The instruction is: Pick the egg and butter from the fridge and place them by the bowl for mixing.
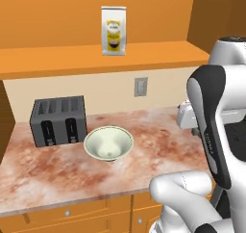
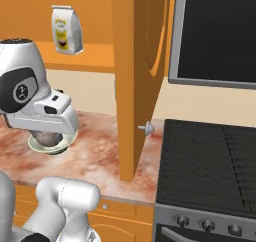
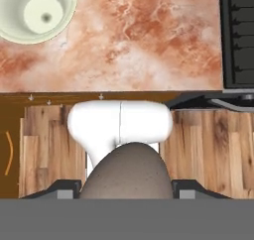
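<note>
The egg [image 3: 128, 172] is gripped between the gripper [image 3: 127, 187] fingers above the counter [image 1: 158, 145], not yet set by the bowl [image 1: 108, 143]; butter remains to be fetched

We are in a home kitchen. A marbled reddish counter [image 1: 158, 135] runs under orange wooden cupboards [image 1: 72, 10], with drawers [image 1: 67, 212] below it. On it we see a dark four-slot toaster [image 1: 58, 120] and a pale bowl [image 1: 108, 143]; a yellow-labelled bag [image 1: 114, 31], perhaps flour, stands on the shelf [image 1: 96, 56] above. Beside the counter sits a black stove [image 2: 210, 161] with knobs, and the floor [image 3: 198, 150] is wood planking.
</note>
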Motion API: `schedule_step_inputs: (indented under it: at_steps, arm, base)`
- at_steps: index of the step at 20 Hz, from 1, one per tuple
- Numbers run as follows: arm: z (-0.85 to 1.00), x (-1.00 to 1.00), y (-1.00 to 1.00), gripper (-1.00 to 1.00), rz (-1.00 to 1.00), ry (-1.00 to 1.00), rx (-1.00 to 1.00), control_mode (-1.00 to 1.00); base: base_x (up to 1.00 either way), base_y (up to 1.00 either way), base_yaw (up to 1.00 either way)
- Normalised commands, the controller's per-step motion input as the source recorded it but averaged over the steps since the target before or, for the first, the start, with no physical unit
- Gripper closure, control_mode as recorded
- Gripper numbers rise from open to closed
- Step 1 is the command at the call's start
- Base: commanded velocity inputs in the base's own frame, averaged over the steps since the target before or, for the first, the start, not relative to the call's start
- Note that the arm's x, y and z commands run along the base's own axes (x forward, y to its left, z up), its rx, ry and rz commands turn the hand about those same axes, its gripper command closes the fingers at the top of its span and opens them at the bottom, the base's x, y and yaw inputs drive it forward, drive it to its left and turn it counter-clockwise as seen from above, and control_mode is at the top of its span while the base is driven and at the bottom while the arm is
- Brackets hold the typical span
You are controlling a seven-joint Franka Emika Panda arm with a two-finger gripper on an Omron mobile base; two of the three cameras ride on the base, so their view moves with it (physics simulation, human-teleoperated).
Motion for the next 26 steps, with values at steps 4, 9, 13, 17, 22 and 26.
schedule_step_inputs:
  at_steps: [4,9,13,17,22,26]
  arm:
    - [-0.41,1.00,0.00,1.00,0.03,0.06,0.01,-1.00]
    - [-0.78,1.00,0.00,1.00,0.12,0.08,0.01,-1.00]
    - [-1.00,1.00,0.00,1.00,0.44,0.09,0.04,-1.00]
    - [-0.93,1.00,0.00,1.00,0.50,0.05,0.04,-1.00]
    - [-0.63,0.88,0.01,1.00,0.44,0.00,0.08,-1.00]
    - [-0.15,0.69,0.06,1.00,0.23,0.00,0.08,-1.00]
  base:
    - [0.00,0.00,0.00]
    - [0.00,0.00,0.00]
    - [0.00,0.00,0.00]
    - [0.00,0.00,0.00]
    - [0.00,0.00,0.00]
    - [0.00,0.00,0.00]
